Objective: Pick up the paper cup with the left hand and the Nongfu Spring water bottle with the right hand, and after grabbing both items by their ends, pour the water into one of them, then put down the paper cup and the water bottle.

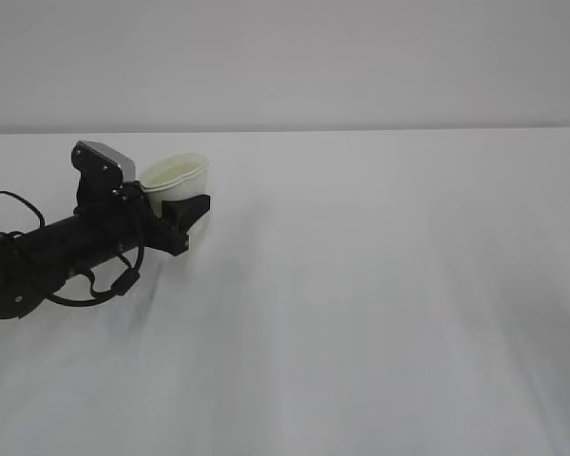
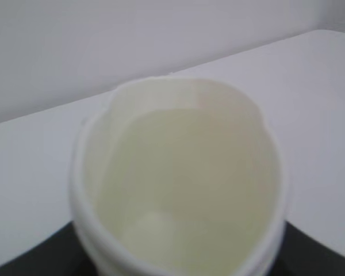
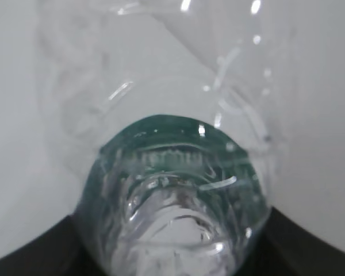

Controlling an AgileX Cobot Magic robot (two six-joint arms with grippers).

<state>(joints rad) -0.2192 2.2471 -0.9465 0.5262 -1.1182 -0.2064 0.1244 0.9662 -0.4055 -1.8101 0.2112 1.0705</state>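
We record, nearest first, the left claw [image 1: 176,217] gripping the paper cup [image 1: 176,176], its rim squeezed oval, above the white table [image 1: 380,285], and, outside the exterior view, the right claw [image 3: 172,270] clasping the clear Nongfu Spring water bottle [image 3: 172,190].

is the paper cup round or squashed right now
Squashed: the paper cup's rim is dented out of round in the left end effector's grip.

The left arm [image 1: 66,249] is a thick black tube with loose black cables [image 1: 109,283] looping beside it. A silver-grey camera block [image 1: 109,163] sits on its wrist, above blocky black fingers [image 1: 192,205].
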